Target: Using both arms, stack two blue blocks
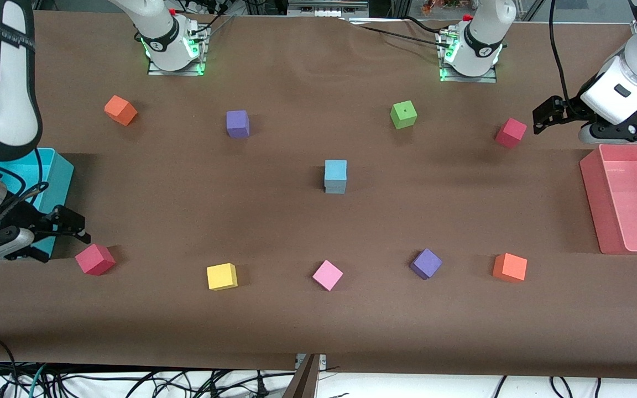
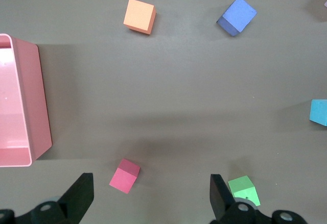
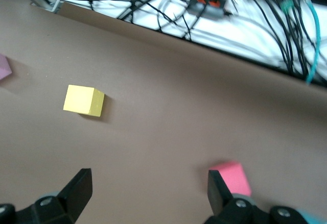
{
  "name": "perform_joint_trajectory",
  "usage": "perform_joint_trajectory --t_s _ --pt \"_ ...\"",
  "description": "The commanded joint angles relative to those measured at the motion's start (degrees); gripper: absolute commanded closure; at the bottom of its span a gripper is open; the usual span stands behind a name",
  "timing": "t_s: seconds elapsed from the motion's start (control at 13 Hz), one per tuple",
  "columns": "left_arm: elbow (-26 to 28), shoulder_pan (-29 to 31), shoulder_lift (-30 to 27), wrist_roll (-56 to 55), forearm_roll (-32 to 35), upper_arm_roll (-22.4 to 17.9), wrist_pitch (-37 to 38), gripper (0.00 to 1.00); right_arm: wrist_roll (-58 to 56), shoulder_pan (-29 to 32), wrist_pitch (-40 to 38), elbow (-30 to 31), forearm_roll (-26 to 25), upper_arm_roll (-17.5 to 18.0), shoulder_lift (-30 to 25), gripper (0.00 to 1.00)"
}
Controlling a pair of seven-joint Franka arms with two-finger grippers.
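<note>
Front view: the two blue blocks (image 1: 335,176) sit stacked mid-surface; the left gripper (image 1: 542,117) hangs near the pink bin (image 1: 592,193), the right gripper (image 1: 69,224) by the turquoise bin (image 1: 58,177). Left wrist view: jaws spread, empty, above a red cube (image 2: 124,175). Right wrist view: jaws spread, empty, near the surface's front edge.

Illumination is even and diffuse, from overhead. Cubes cast short, soft shadows on the brown table cover (image 1: 274,221); broad faint arm shadows cross it. No glare — green indicator lights glow at both arm bases. The right wrist view is slightly soft; the front view stays sharp.
</note>
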State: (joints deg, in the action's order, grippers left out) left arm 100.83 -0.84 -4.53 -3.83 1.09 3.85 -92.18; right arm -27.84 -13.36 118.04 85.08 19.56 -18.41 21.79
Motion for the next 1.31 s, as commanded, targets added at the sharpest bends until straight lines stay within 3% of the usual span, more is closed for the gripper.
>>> perform_joint_trajectory --t_s 0.0,0.15,0.23,0.54,0.85,1.0,1.23 --pt "-2.04 1.80 1.45 0.76 -0.39 1.51 1.39 0.00 10.59 2.90 -4.12 6.04 -11.16 4.60 -6.83 0.00" --pt "-2.13 2.60 1.72 0.67 -0.48 2.48 1.39 0.00 10.70 6.05 -4.40 11.04 -21.89 8.89 -11.39 0.00" --pt "-2.13 2.69 1.72 0.67 -0.57 2.57 1.39 0.00 10.52 8.07 -4.49 13.77 -22.98 10.05 -13.94 0.00" --pt "-2.13 2.69 1.63 0.67 -0.66 2.57 1.39 0.00 10.26 11.43 -10.01 14.59 -22.99 10.15 -18.17 0.00" --pt "-2.04 2.60 1.54 0.67 -1.53 2.48 1.39 0.00 15.49 12.22 -24.25 5.80 -23.25 10.24 -17.13 0.00" --pt "-2.04 2.51 1.54 0.76 -2.32 2.13 1.13 0.00 24.90 11.87 -25.58 5.71 -22.90 10.41 -17.39 0.00" --pt "-2.04 2.51 1.45 0.76 -2.33 2.13 1.13 0.00 26.25 12.13 -26.29 5.88 -22.38 13.05 -17.92 0.00"
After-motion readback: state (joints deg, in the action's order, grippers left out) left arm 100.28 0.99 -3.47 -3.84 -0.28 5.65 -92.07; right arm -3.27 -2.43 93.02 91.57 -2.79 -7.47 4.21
